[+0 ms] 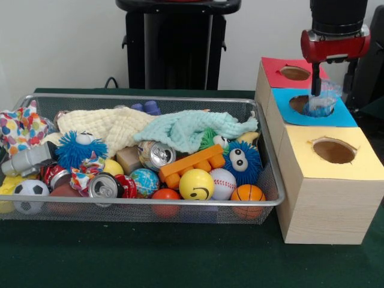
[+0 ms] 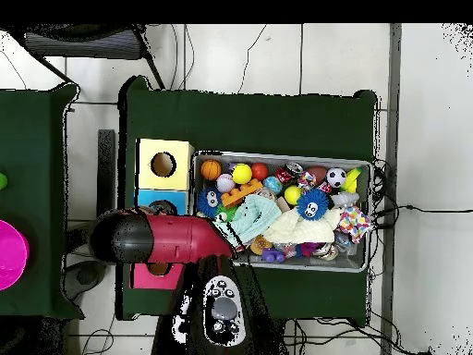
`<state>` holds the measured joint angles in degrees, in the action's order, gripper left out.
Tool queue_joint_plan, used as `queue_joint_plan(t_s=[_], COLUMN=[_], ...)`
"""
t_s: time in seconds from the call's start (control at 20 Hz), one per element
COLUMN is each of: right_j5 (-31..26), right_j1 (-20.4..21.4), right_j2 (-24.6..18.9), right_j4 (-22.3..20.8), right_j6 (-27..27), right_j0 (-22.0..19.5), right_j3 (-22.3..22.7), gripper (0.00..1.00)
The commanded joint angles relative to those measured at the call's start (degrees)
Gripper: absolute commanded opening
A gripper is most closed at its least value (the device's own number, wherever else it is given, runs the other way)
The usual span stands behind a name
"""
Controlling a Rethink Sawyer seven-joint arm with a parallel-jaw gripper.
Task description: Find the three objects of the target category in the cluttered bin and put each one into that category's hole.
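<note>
We are holding the crinkly plastic bottle (image 1: 322, 103) in our clenched hand (image 1: 315, 90), centring it over the blue-surround hole (image 1: 303, 104) before releasing.

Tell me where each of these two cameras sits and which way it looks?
Front view: across the table, facing the robot; shows the bin, three boxes, and the pincer holding a bottle over the blue hole.
Overhead view: above the table, looking straight down; the red arm partly covers the red and blue boxes.
Both show bin, boxes and arm.
</note>
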<state>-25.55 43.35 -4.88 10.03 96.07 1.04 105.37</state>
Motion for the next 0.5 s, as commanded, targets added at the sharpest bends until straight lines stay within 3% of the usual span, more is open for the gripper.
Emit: queue_joint_plan(t_s=[0.05, 0.5], right_j5=[-4.52, -0.74], right_j1=[-0.04, -0.85], right_j2=[-0.36, 0.05], right_j4=[0.24, -0.88], right_j6=[9.16, 8.45], right_j0=[-0.28, -0.68], right_j3=[-0.49, -0.11], gripper=[1.00, 1.00])
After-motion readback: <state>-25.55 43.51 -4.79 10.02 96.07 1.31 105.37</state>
